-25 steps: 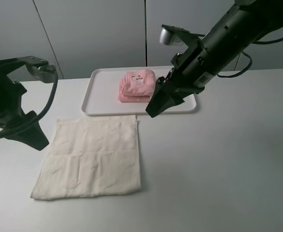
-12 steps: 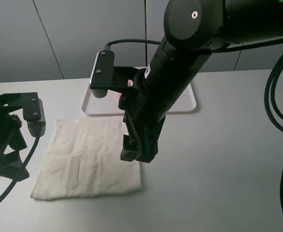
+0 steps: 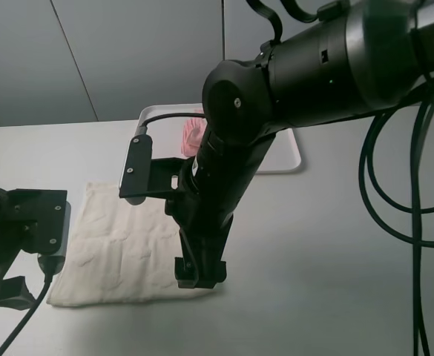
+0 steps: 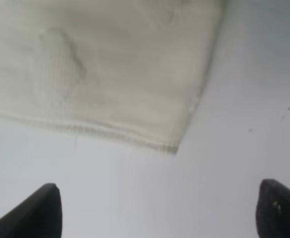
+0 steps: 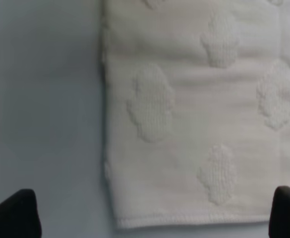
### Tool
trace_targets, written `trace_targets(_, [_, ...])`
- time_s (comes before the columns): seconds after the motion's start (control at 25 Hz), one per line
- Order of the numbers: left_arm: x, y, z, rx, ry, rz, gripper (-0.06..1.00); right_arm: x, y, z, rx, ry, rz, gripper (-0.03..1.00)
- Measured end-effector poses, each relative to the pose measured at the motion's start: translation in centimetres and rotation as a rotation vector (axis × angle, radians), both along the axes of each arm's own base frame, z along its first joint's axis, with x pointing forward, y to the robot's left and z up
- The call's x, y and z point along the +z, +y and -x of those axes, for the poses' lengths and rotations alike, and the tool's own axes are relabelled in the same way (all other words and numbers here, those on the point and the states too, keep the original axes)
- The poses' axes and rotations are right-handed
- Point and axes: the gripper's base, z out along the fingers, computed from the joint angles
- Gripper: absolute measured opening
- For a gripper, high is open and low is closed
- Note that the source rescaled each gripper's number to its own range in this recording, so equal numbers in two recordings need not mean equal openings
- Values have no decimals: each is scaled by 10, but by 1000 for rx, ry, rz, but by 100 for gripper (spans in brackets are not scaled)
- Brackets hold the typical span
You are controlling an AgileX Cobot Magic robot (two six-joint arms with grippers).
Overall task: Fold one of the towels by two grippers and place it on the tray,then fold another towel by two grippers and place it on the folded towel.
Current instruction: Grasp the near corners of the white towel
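The cream towel (image 3: 120, 241) lies flat and unfolded on the table in front of the tray (image 3: 289, 154). On the tray sits the folded pink towel (image 3: 193, 133), mostly hidden behind my right arm. My right gripper (image 3: 199, 273) points down over the cream towel's front right corner (image 5: 120, 220). Its fingers (image 5: 13, 215) stand wide apart and open, with nothing between them. My left gripper (image 3: 5, 293) hovers open just off the front left corner (image 4: 173, 147). Its fingertips (image 4: 43, 210) sit over bare table, holding nothing.
The white table (image 3: 335, 259) stretches to the right of the towel. Black cables (image 3: 413, 222) hang from the right arm at the right edge. A grey wall stands behind the tray.
My right arm has swung from the tray forward and down to the cream towel's front right corner. The left arm has moved forward toward the front left corner.
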Motion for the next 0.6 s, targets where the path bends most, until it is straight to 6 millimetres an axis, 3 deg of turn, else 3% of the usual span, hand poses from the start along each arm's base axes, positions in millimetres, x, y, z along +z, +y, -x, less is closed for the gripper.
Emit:
trace_targets(0.2, [-17,-4,7,-18,-5,6,100,-5,2,0,4,-3,7,100])
trace_targets(0.6, [-44,-18,1,-25,10,3,100,-16,2,0,18,17,38,100])
